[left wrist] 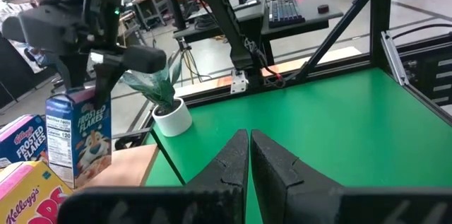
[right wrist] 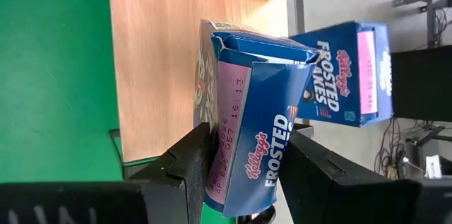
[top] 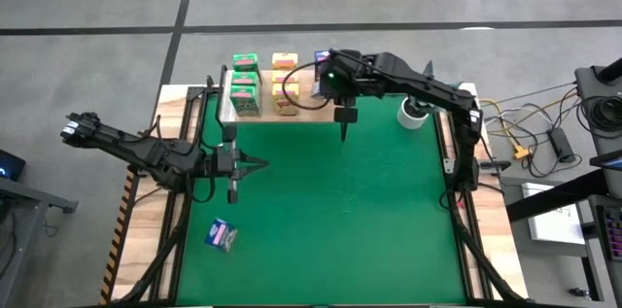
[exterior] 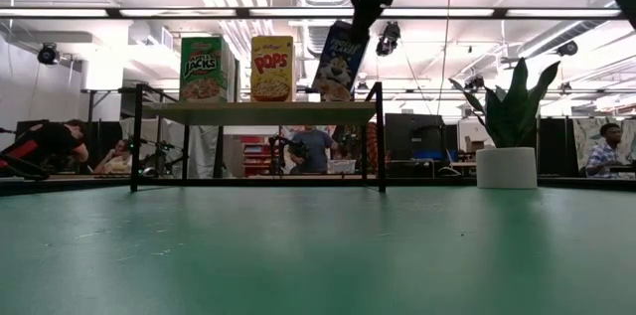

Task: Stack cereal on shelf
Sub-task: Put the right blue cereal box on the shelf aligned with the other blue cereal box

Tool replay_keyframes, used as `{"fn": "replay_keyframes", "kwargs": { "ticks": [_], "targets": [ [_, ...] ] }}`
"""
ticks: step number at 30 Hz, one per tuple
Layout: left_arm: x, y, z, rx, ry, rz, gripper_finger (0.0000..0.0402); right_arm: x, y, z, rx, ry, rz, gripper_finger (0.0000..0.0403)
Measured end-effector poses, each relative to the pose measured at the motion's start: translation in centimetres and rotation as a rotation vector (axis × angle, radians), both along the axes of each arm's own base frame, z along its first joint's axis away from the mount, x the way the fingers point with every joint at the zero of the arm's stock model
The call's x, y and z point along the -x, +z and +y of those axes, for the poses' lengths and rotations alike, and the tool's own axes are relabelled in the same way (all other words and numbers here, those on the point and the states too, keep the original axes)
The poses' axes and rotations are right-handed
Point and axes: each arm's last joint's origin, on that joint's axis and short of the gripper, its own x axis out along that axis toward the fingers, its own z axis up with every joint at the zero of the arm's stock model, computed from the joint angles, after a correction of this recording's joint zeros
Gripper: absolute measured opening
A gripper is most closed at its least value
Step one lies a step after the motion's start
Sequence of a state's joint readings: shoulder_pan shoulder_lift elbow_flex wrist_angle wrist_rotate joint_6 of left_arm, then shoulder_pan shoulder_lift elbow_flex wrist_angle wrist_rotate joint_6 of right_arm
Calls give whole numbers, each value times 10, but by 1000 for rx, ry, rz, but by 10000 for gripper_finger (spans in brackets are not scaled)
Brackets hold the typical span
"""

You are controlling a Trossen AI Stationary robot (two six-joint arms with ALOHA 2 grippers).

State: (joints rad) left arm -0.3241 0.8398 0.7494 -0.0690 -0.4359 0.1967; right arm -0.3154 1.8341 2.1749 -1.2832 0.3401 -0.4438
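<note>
The shelf (top: 262,112) stands at the mat's far side, a pale plank on black legs (exterior: 381,146). Green cereal boxes (top: 244,80) and yellow ones (top: 284,80) stand on it. A blue box (right wrist: 346,75) stands at its right end. My right gripper (right wrist: 247,153) is above that end, shut on another blue box (exterior: 338,62). A third blue box (top: 223,236) lies on the mat near the front left. My left gripper (left wrist: 248,160) hovers shut over the mat's left side, holding nothing. My right gripper pinches the blue box at its upper end (right wrist: 236,121), one finger (right wrist: 191,160) on each broad face. It comes slanting down from above (exterior: 363,17). The box hangs tilted, its lower edge (exterior: 323,98) just at the plank; whether it touches I cannot tell.
A white pot with a green plant (top: 416,112) stands on the mat right of the shelf. The green mat (top: 369,221) stretches from the shelf to the near edge. People sit and stand in the room beyond the table (exterior: 313,146).
</note>
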Motion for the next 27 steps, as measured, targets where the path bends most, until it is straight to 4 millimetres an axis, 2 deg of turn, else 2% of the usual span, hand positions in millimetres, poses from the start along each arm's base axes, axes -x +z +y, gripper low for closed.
{"fn": "replay_keyframes", "kwargs": {
  "ticks": [8,19,27],
  "targets": [
    [0,0,0,-1,0,0,0,-6,-11,-9,-7,-18,28,141],
    [0,0,0,-7,-1,-1,0,-7,-9,-12,3,-22,-4,219],
    [0,0,0,-10,-2,-2,0,-6,-9,-17,44,-57,4,242]
  ]
}}
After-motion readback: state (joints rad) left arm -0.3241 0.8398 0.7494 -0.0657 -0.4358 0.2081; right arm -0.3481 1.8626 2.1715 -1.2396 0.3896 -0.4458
